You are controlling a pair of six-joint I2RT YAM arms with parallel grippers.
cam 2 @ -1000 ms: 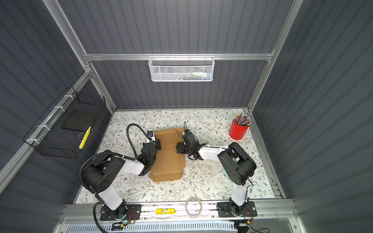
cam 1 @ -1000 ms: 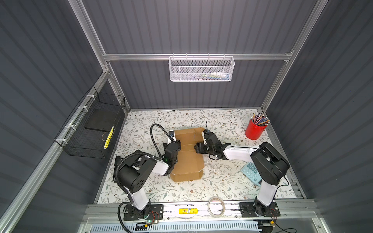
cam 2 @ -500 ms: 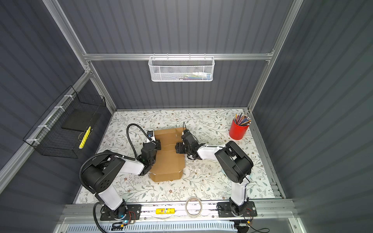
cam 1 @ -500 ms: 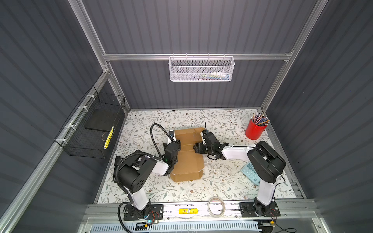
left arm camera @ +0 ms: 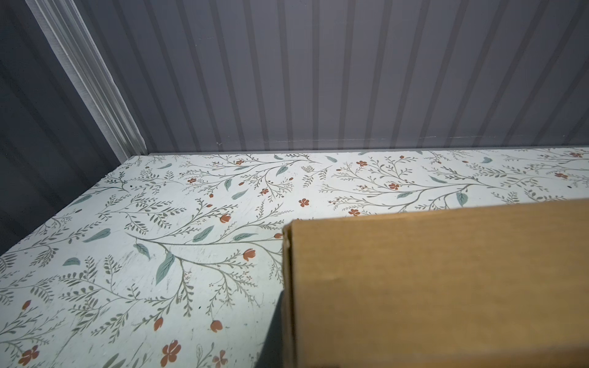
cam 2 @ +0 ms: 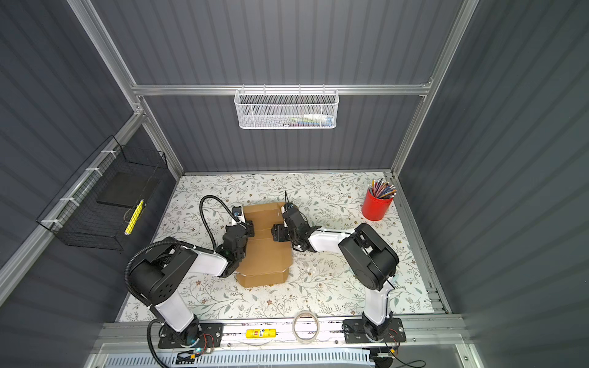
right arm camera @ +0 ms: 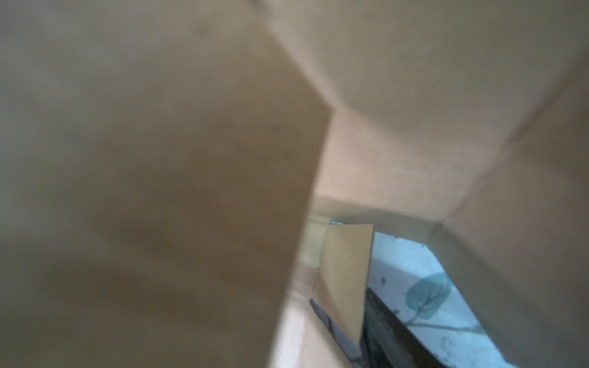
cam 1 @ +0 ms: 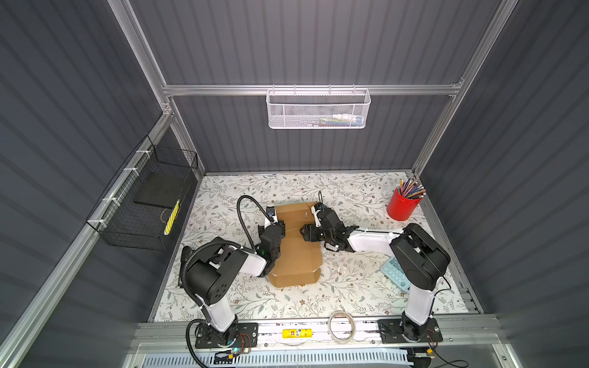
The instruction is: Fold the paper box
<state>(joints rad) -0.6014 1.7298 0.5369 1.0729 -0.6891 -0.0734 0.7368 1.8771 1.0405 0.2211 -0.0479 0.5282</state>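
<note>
The paper box (cam 1: 298, 255) (cam 2: 266, 255) is a brown cardboard sheet lying lengthwise mid-table, its near end flap folded over. My left gripper (cam 1: 276, 228) (cam 2: 247, 230) sits at its left edge, shut on a raised side wall. That wall (left arm camera: 430, 286) fills the lower right of the left wrist view and hides the jaws. My right gripper (cam 1: 305, 235) (cam 2: 275, 234) reaches in from the right edge and stands open. In the right wrist view, folded cardboard (right arm camera: 414, 95) surrounds it, and a small tab (right arm camera: 345, 280) stands beside a black finger (right arm camera: 387, 328).
A red cup of pencils (cam 1: 401, 208) stands at the back right. A teal calculator (cam 1: 395, 272) lies under the right arm. A tape roll (cam 1: 341, 325) rests on the front rail. A black wire basket (cam 1: 149, 204) hangs on the left wall, a white mesh basket (cam 1: 318, 110) at the back.
The right arm has shifted slightly left, toward the box. The left arm and the cardboard have not visibly moved.
</note>
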